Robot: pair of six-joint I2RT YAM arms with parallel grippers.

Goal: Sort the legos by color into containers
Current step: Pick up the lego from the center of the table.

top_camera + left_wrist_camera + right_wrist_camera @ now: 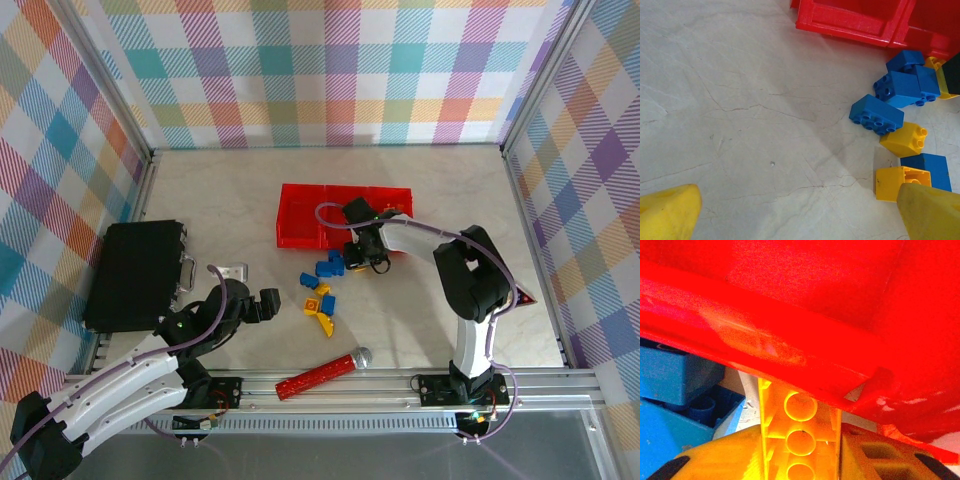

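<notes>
Three joined red containers point(300, 228) stand mid-table. Several blue and yellow legos point(322, 290) lie scattered just in front of them. My right gripper point(366, 256) is low at the containers' front wall, and in the right wrist view it point(800, 466) is closing on a yellow lego point(800, 437) whose hollow underside faces the camera, right under the red rim point(765, 335). Blue legos point(675, 377) lie to its left. My left gripper point(266, 303) is open over bare table left of the pile; its yellow fingertips point(667, 212) frame empty tabletop, with blue point(876, 115) and yellow point(904, 140) legos ahead to the right.
A black box point(135, 275) lies at the left. A red studded stick with a silver ball end point(320, 375) rests near the front rail. A small metal bracket point(233, 271) sits beside the box. Checkered walls enclose the table on three sides.
</notes>
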